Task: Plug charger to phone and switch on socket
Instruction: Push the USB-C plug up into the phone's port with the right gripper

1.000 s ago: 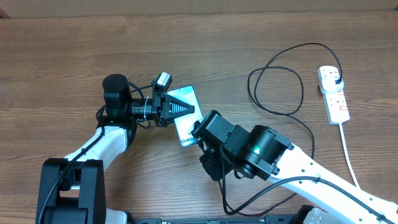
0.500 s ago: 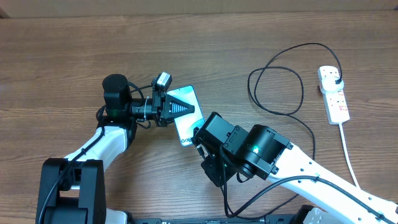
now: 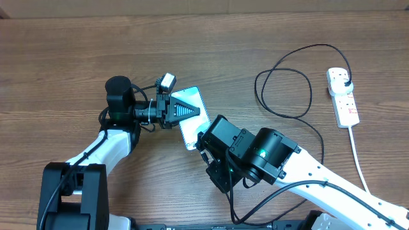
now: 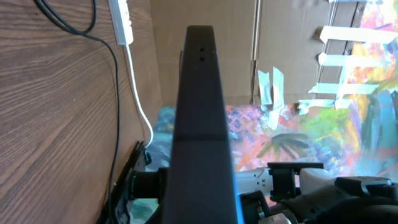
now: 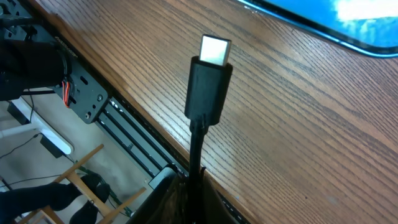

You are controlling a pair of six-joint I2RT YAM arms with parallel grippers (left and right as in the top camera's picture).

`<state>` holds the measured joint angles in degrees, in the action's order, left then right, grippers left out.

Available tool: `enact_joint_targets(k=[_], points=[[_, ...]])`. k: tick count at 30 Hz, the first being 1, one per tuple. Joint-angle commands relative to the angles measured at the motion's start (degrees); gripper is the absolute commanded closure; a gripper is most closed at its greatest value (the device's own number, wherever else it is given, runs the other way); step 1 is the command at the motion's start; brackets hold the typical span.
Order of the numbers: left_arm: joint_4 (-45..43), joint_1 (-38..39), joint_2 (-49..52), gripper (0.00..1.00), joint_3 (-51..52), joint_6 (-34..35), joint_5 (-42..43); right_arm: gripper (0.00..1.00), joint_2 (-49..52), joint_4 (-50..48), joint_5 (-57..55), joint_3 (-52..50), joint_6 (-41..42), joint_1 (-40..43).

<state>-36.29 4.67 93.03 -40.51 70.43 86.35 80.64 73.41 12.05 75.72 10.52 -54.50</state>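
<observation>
My left gripper [image 3: 189, 110] is shut on the phone [image 3: 191, 131] and holds it by its sides, tilted above the table. In the left wrist view the phone's dark frame edge [image 4: 200, 124] fills the middle. My right gripper [image 3: 202, 142] is shut on the charger just behind its small connector tip [image 5: 211, 74], close to the phone's near end. In the right wrist view the tip points toward the phone's light-blue screen [image 5: 323, 18], with a gap of table between them. The charger cable [image 3: 287, 83] loops right to its black plug [image 3: 346, 82] in the white socket [image 3: 343, 97].
The socket's white cord [image 3: 359, 160] runs down toward the table's front right edge. The socket also shows in the left wrist view [image 4: 121, 22], far off. The table's front edge [image 5: 155, 134] lies just below the connector in the right wrist view.
My right gripper has drawn back slightly toward the front with the connector. The phone's near end has shifted a little. The left arm has hardly moved.
</observation>
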Motion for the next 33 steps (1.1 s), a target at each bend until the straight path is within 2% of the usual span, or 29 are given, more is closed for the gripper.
enact_joint_targets(k=[1, 4, 29, 33], points=[[-0.5, 0.2, -0.1, 0.96, -0.6, -2.2, 0.7, 0.96, 0.2, -0.2, 0.5, 0.4, 1.6, 0.1], [-0.5, 0.2, -0.1, 0.96, -0.6, -2.2, 0.7, 0.96, 0.7, -0.1, 0.5, 0.4, 4.8, 0.2], [-0.5, 0.2, -0.1, 0.96, -0.6, -5.8, 1.8, 0.96, 1.7, -1.1, 0.9, 0.4, 4.9, 0.2], [-0.5, 0.2, -0.1, 0.96, -0.6, -5.8, 1.8, 0.96, 2.4, -1.0, -0.2, 0.4, 7.5, 0.2]])
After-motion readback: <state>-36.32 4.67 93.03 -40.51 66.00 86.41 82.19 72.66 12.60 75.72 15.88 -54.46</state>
